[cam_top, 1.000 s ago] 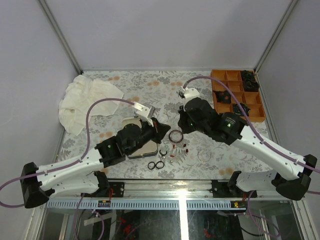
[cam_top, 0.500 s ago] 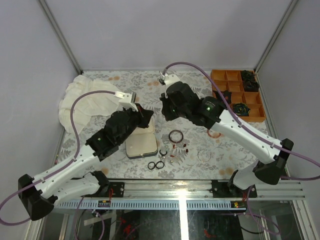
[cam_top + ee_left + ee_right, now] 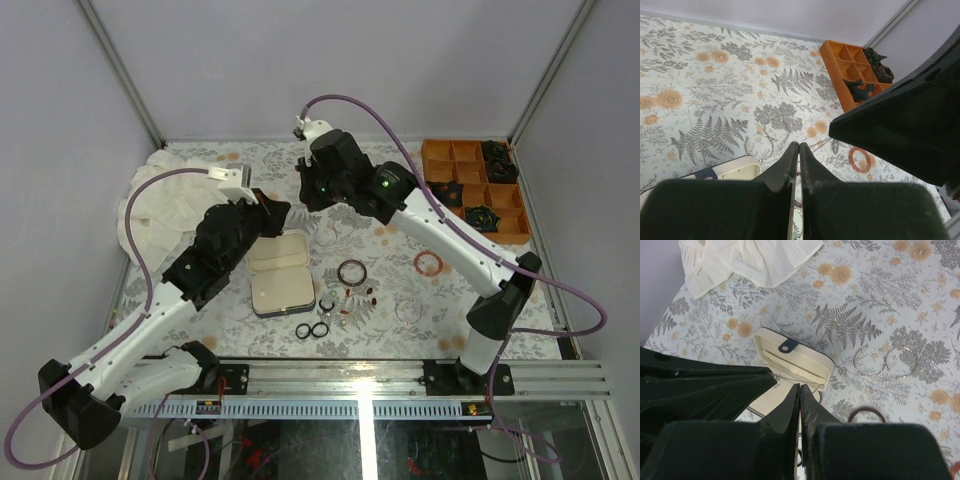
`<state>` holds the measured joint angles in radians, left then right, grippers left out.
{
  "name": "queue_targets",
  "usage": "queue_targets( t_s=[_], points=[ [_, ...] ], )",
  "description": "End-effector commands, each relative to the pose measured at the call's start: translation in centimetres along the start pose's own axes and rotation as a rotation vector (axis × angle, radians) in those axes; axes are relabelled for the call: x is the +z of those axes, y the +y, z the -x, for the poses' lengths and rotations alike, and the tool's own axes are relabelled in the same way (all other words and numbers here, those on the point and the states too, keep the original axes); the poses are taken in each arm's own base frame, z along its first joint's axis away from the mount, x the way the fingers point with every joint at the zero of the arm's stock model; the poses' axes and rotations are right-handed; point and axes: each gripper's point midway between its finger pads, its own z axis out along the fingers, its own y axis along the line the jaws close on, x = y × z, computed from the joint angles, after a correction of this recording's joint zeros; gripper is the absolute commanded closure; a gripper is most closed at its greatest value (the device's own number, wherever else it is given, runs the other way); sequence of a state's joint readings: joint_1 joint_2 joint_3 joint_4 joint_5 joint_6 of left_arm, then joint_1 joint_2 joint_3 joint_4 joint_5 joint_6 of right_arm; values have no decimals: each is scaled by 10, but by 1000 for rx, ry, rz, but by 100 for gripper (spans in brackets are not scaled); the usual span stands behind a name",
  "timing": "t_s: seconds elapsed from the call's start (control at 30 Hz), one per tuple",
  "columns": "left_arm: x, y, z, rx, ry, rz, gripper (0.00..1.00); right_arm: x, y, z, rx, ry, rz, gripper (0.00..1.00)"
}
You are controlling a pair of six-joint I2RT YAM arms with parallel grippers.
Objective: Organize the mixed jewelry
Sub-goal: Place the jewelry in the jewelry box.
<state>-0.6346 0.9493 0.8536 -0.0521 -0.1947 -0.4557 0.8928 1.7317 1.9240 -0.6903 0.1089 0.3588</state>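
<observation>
left gripper (image 3: pixel 795 146): fingers pressed together on nothing, 12 o'clock of case (image 3: pixel 282 292)
right gripper (image 3: pixel 799 386): fingers together on nothing
dark bangle (image 3: pixel 340 272): 3 o'clock of case
black rings (image 3: pixel 297 330): 5 o'clock of case

The thin hoops (image 3: pixel 885 361) gleam as bare metal wire. The white cloth (image 3: pixel 755 260), at ten o'clock on the table (image 3: pixel 268 166), is soft, crumpled fabric. The table's floral cover looks matt. The orange tray (image 3: pixel 850 65) at two o'clock looks like matt plastic. The case (image 3: pixel 795 362) lining is smooth cream.
</observation>
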Motion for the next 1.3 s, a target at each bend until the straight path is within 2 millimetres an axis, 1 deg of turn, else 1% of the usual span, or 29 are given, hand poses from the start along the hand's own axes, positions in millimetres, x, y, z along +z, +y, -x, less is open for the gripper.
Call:
queue_targets(
  t_s=[0.0,0.1,0.33,0.6,0.9,1.27],
  points=[
    [5,-6,31,-10,-71,-31,100,2,3,29,-23,-50,47,100],
    [8,0,35,-11,-78,-25,100,9,1,35,-16,-52,54,100],
    [11,13,39,-20,-77,-18,100,21,0,45,-18,-56,69,100],
    [13,25,42,-29,-84,-11,100,35,3,47,-11,-46,88,100],
    [14,34,46,-31,-90,-7,100,40,8,50,-2,-47,107,100],
    [15,39,48,-37,-95,-12,100,48,8,52,-7,-46,107,100]
  ],
)
